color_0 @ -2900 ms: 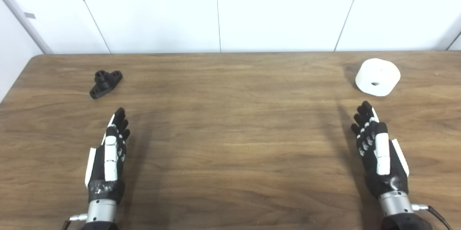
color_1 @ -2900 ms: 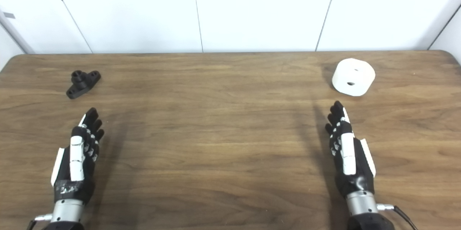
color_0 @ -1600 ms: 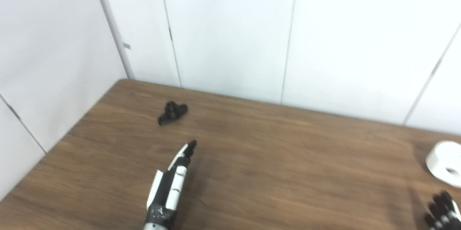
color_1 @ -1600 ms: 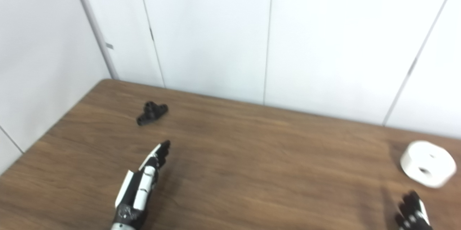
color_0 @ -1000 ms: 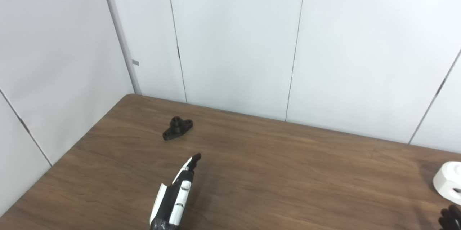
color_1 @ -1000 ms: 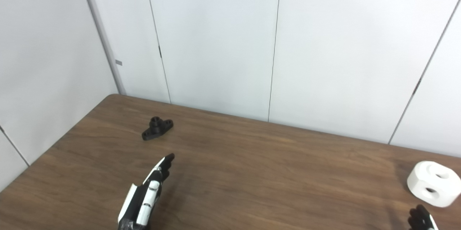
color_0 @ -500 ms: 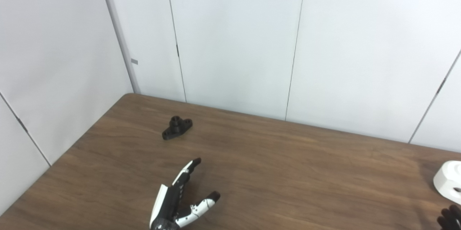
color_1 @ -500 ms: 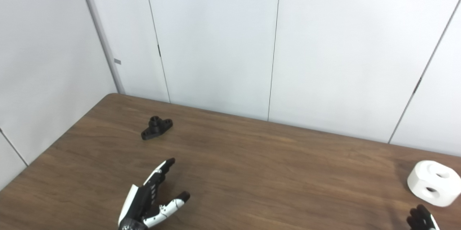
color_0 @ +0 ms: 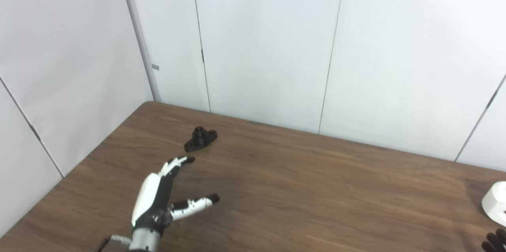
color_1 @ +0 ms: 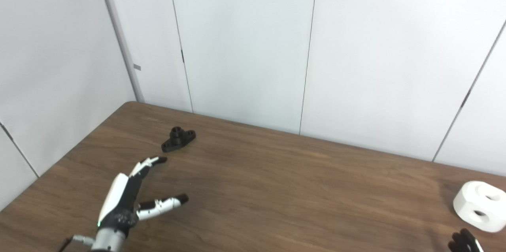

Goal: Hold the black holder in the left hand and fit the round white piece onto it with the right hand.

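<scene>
The left hand (color_0: 158, 200) is over the worktop (color_0: 316, 189), spread wide: the thumb (color_0: 197, 204) sticks out to the right and the fingers (color_0: 178, 162) reach forward. It holds nothing. Just beyond the fingertips, but not touching them, the black holder (color_0: 201, 139) lies flat near the far left corner of the worktop. Its long axis runs diagonally, from the near-left end to the far-right end, and its short round boss stands up from the middle of the base.

Half a second ago this hand was lower in the picture and well apart from the holder; now it has come forward, so the fingers are close to the near end of the holder. The thumb was already spread then. The holder has not moved on the worktop.

Far to the right lies the round white piece (color_1: 479, 205), with two holes visible. Of the right hand (color_1: 462, 242) only dark fingertips show at the bottom edge near it, so I cannot tell how far it is open.
</scene>
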`<state>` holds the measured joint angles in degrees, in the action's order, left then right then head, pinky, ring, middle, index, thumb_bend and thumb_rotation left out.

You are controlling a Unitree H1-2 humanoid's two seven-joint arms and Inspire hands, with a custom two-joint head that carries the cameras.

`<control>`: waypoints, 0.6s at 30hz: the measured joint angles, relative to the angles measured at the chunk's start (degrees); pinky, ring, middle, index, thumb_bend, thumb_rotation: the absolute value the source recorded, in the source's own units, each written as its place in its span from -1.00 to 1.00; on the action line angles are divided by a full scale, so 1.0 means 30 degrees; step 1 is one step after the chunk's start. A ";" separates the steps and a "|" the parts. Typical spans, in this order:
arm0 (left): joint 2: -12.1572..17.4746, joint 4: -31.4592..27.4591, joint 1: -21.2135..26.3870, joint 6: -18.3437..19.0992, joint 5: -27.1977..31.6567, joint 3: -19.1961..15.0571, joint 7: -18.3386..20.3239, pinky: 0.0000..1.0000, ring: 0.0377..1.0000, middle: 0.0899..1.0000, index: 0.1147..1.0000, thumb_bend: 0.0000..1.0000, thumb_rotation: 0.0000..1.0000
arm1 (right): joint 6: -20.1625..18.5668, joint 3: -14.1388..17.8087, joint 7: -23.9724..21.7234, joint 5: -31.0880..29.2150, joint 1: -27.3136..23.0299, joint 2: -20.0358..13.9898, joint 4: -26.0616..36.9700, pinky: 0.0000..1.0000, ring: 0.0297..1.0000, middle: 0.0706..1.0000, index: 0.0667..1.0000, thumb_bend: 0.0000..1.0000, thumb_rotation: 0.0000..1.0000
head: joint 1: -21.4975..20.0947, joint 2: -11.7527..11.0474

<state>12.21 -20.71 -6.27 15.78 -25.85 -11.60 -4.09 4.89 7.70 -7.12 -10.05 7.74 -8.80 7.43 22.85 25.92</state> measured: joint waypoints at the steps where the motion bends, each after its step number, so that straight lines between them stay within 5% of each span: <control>1: 0.0114 0.0011 0.0170 0.0177 -0.0168 -0.0037 0.0000 1.00 1.00 0.88 0.64 0.89 -0.36 | -0.0004 -0.0004 0.0008 -0.0002 -0.0002 0.0002 0.0007 0.96 0.90 0.87 0.87 0.51 0.92 | 0.0001 0.0001; 18: 0.2102 0.4427 0.3418 0.1820 -0.1369 -0.0897 -0.0859 1.00 0.98 0.85 0.58 0.86 -0.34 | -0.0005 -0.0026 0.0067 0.0111 0.0007 -0.0005 0.0015 1.00 0.91 0.90 0.92 0.47 0.94 | -0.0028 0.0265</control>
<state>18.51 -7.43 3.98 21.24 -29.96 -14.29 -6.67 4.87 7.62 -6.92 -9.72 7.76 -8.82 7.47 22.76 26.72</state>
